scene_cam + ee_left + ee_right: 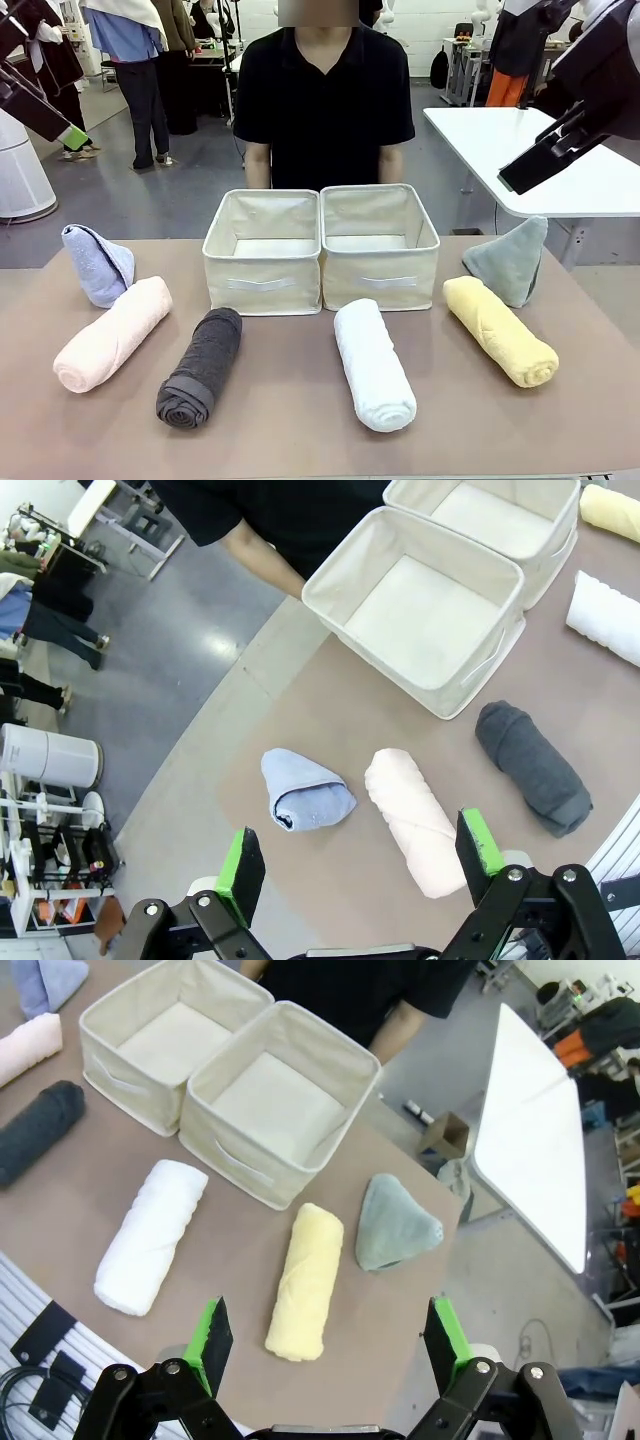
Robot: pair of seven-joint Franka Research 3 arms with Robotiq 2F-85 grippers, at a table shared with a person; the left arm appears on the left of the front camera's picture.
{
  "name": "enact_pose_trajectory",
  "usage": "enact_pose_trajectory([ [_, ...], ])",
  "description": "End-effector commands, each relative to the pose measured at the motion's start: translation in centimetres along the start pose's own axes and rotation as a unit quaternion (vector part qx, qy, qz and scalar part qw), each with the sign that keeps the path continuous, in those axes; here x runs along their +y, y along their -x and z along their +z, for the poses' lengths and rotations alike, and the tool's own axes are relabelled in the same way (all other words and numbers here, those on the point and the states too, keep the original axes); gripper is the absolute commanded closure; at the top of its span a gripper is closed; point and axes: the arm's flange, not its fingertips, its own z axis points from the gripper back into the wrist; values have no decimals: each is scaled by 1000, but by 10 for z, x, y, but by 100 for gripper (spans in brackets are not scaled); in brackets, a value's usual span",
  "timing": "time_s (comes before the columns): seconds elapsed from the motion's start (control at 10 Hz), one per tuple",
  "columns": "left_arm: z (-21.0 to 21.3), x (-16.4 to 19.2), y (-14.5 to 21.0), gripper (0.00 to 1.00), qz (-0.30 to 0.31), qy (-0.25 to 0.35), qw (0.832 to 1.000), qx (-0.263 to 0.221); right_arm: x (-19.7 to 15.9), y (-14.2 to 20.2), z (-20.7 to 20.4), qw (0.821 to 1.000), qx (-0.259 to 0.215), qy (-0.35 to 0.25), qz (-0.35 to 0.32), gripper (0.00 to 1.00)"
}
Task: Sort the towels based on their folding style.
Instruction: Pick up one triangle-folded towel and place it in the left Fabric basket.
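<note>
1. Grey polished floor (150, 200) lies around a brown table top (300, 435). A person in a black shirt (322, 100) stands at the table's far edge, and other people stand farther back on the left.
2. Beyond the far right corner stands a white table (590, 170). In the left wrist view a white cylindrical unit (50, 755) and a cluttered rack (45, 870) stand on the floor.
3. Two cream fabric bins sit touching side by side at the middle of the far half: the left bin (262, 285) and the right bin (382, 282), each with a handle strip on its front wall.
4. Left of the bins, the lavender-blue cone towel (97, 262) stands near the table's left edge, with the pink roll (112, 333) just in front of it. The dark grey roll (200, 367) lies in front of the left bin, pointing towards the near edge.
5. The white roll (373, 363) lies in front of the right bin. The yellow roll (499, 329) lies to its right at an angle, with its far end beside the grey-green cone towel (510, 260) near the right edge.
6. The left gripper (357, 821) hangs high above the pink roll and the lavender-blue cone, with its green-padded fingers spread wide and nothing between them.
7. The right gripper (328, 1305) hangs high above the yellow roll, likewise spread wide and holding nothing.
</note>
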Motion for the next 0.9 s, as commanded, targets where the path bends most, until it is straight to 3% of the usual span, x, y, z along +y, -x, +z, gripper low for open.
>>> enact_pose_trajectory([
  [0.0,0,0,-1,0,5,10,1000,-2,-1,-3,-3,1000,-5,3,1,0],
  [0.1,0,0,0,0,0,0,1000,0,0,0,0,1000,0,0,0,0],
  [0.2,-13,38,1,0,55,71,996,-4,-41,-12,-1,993,16,-119,-9,0],
  [0.3,-25,65,13,0,62,131,989,-19,-81,-14,-7,975,2,-222,-10,0],
  [0.4,-33,87,26,0,46,179,982,-39,-117,-10,-15,952,-10,-306,-17,0],
  [0.5,-41,109,39,0,42,253,963,-84,-153,-1,-20,921,-50,-385,-22,0],
  [0.6,-37,128,55,0,14,334,930,-154,-180,18,-21,873,-121,-472,16,0],
  [0.7,-22,135,80,0,7,343,917,-203,-192,42,-23,843,-167,-510,33,0],
  [0.8,-6,146,102,0,16,337,907,-253,-202,63,-30,841,-188,-507,18,0],
])
